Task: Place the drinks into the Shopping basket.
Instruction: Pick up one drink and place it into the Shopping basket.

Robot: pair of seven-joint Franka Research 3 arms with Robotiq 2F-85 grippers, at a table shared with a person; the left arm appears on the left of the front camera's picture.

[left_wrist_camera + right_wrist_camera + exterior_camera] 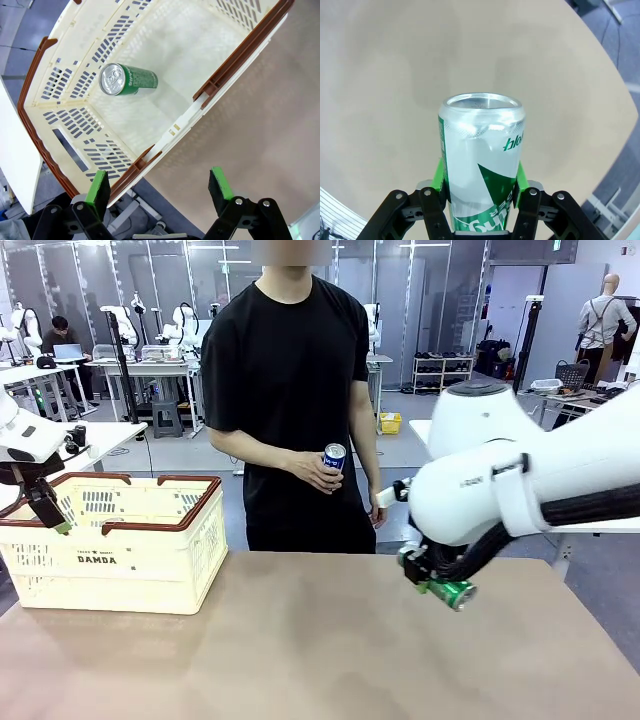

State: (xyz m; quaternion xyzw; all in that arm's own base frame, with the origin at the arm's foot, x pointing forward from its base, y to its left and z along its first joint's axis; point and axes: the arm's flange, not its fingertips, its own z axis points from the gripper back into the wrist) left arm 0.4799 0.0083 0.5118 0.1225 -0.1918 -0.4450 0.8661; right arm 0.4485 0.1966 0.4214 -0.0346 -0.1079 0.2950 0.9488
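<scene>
Right gripper is pinched on a green metal drink can with a silver top. We see it hanging above the light-brown table on the right side, not touching it. The can is tilted over, with its top pointing to picture right.

Right wrist view: same green can sits between the green pads of the right gripper, one pad on each flank. The table is behind it.

Left gripper is at the left end of the cream plastic lattice-sided shopping basket with the dark brown-red rim, up at rim height. In its wrist view the left gripper has its jaws spread wide with nothing between them. It hovers over the near rim of the basket.

A second green can is inside the basket, on the floor near a corner, with its silver top toward the camera. We can't tell if it is standing or lying.

The basket sits on the table's left side, "DAMDA" facing us, well apart from the held can.

A person in a black T-shirt stands at the far edge. One hand holds a slim blue-and-white can at waist height.
</scene>
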